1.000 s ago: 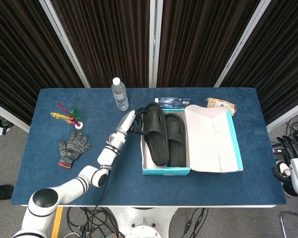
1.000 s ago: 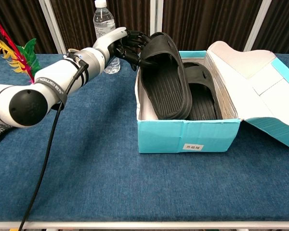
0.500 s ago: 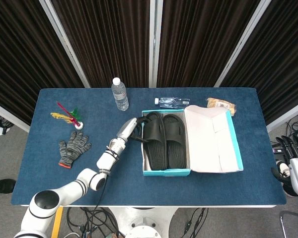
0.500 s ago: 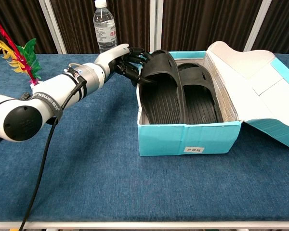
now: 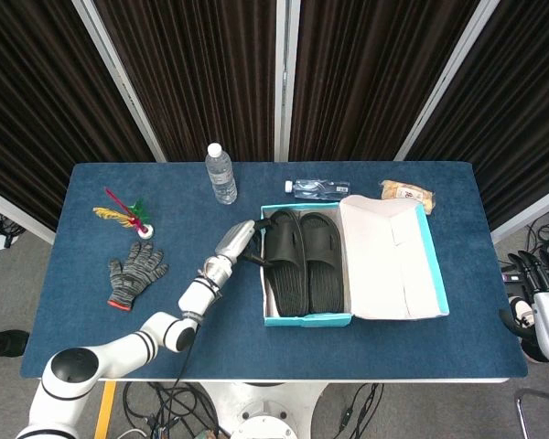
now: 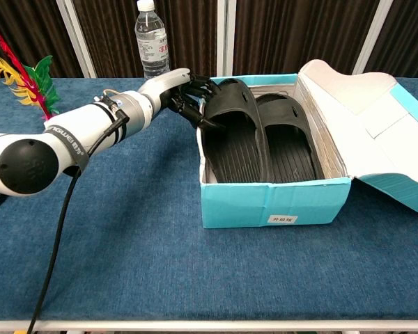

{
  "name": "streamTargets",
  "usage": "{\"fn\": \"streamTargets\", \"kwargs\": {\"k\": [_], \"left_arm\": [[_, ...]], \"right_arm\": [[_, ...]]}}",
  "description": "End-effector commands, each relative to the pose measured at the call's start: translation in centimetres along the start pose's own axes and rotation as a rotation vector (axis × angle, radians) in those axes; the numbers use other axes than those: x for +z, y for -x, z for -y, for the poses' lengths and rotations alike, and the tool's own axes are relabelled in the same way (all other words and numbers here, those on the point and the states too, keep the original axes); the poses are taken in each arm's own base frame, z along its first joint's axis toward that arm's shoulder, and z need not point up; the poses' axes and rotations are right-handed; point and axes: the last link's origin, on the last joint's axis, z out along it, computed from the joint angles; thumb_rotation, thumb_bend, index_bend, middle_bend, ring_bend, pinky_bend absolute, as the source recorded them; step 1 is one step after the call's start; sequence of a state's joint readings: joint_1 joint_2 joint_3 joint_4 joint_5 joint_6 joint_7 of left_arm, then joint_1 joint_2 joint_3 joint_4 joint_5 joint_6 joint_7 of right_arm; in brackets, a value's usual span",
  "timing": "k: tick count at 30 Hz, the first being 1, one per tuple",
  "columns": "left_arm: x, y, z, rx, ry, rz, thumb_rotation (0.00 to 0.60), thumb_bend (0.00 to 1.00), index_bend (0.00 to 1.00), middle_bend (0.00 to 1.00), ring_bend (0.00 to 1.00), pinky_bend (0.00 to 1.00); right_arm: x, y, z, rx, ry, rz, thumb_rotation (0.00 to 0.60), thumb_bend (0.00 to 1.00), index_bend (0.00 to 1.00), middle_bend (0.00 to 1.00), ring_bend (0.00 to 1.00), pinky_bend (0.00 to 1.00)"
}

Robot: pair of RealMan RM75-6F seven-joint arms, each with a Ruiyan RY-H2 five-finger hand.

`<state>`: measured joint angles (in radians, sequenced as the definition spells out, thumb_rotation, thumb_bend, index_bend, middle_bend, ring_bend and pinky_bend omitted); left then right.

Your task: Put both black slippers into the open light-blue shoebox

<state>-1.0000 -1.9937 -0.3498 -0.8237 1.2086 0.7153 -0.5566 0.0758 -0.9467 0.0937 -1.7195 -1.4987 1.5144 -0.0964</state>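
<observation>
Two black slippers lie flat side by side in the open light-blue shoebox [image 5: 306,317] [image 6: 272,202]: the left slipper [image 5: 285,261] [image 6: 233,139] and the right slipper [image 5: 322,261] [image 6: 289,142]. My left hand [image 5: 241,240] [image 6: 184,94] reaches over the box's left wall, and its dark fingers still grip the outer edge of the left slipper near the strap. My right hand [image 5: 540,293] hangs off the table at the far right of the head view, holding nothing, fingers apart.
The box lid [image 5: 389,256] lies folded open to the right. An upright water bottle [image 5: 221,174] [image 6: 152,40] stands behind my left hand. A lying bottle [image 5: 318,188], a snack pack [image 5: 407,191], a grey glove [image 5: 134,272] and a feathered shuttlecock [image 5: 126,210] lie around.
The left slipper, held tilted above the box's left side, has come down flat beside the other slipper. My left hand has lowered with it to the box wall.
</observation>
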Motion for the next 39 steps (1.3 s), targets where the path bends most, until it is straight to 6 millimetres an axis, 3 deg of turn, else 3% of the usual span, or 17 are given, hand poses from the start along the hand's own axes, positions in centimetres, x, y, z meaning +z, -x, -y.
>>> {"fn": "streamTargets", "kwargs": {"k": [1, 5, 15, 21, 22, 24, 25, 26, 28, 39], "left_arm": [[-0.4, -0.2, -0.3, 0.057, 0.017, 0.007, 0.600, 0.00, 0.15, 0.13, 0.05, 0.33], [-0.7, -0.5, -0.7, 0.102, 0.033, 0.014, 0.600, 0.00, 0.12, 0.05, 0.00, 0.25], [-2.2, -3.8, -3.1, 0.234, 0.079, 0.077, 0.600, 0.00, 0.12, 0.05, 0.00, 0.24], [-2.9, -5.4, -5.5, 0.344, 0.144, 0.029, 0.600, 0.00, 0.26, 0.17, 0.03, 0.24], [-2.8, -5.3, -5.8, 0.367, 0.150, 0.031, 0.582, 0.00, 0.28, 0.19, 0.04, 0.24], [-2.3, -4.9, -6.4, 0.440, 0.162, 0.046, 0.464, 0.00, 0.31, 0.22, 0.04, 0.24], [-2.0, -4.7, -6.6, 0.477, 0.162, 0.054, 0.358, 0.00, 0.32, 0.22, 0.04, 0.24], [-1.7, -4.5, -6.8, 0.513, 0.162, 0.064, 0.304, 0.00, 0.32, 0.23, 0.04, 0.23], [-1.0, -4.0, -7.1, 0.573, 0.158, 0.082, 0.241, 0.00, 0.33, 0.23, 0.04, 0.22], [1.2, -1.6, -8.0, 0.724, 0.128, 0.136, 0.225, 0.00, 0.33, 0.23, 0.04, 0.20]], "right_arm": [[-0.1, 0.0, 0.0, 0.001, -0.001, 0.000, 0.600, 0.11, 0.12, 0.12, 0.06, 0.14], [-0.2, -0.1, -0.2, 0.002, 0.003, -0.003, 0.600, 0.11, 0.12, 0.12, 0.06, 0.14], [-0.5, -0.3, -0.3, 0.005, 0.003, -0.006, 0.600, 0.12, 0.12, 0.12, 0.06, 0.14], [-0.5, -0.2, -0.3, 0.005, 0.001, -0.004, 0.600, 0.12, 0.12, 0.12, 0.06, 0.14], [-0.5, -0.2, -0.3, 0.005, -0.001, -0.005, 0.600, 0.12, 0.12, 0.12, 0.06, 0.14], [-0.4, -0.2, -0.2, 0.006, -0.006, -0.005, 0.600, 0.12, 0.12, 0.12, 0.06, 0.14], [-0.4, -0.2, -0.1, 0.006, -0.007, -0.005, 0.600, 0.12, 0.12, 0.12, 0.06, 0.14], [-0.4, -0.2, -0.1, 0.005, -0.007, -0.005, 0.600, 0.12, 0.12, 0.12, 0.06, 0.14], [-0.4, -0.2, -0.1, 0.005, -0.007, -0.006, 0.600, 0.12, 0.12, 0.12, 0.06, 0.14], [-0.4, -0.1, -0.4, 0.007, 0.003, -0.005, 0.600, 0.12, 0.12, 0.12, 0.06, 0.14]]}}
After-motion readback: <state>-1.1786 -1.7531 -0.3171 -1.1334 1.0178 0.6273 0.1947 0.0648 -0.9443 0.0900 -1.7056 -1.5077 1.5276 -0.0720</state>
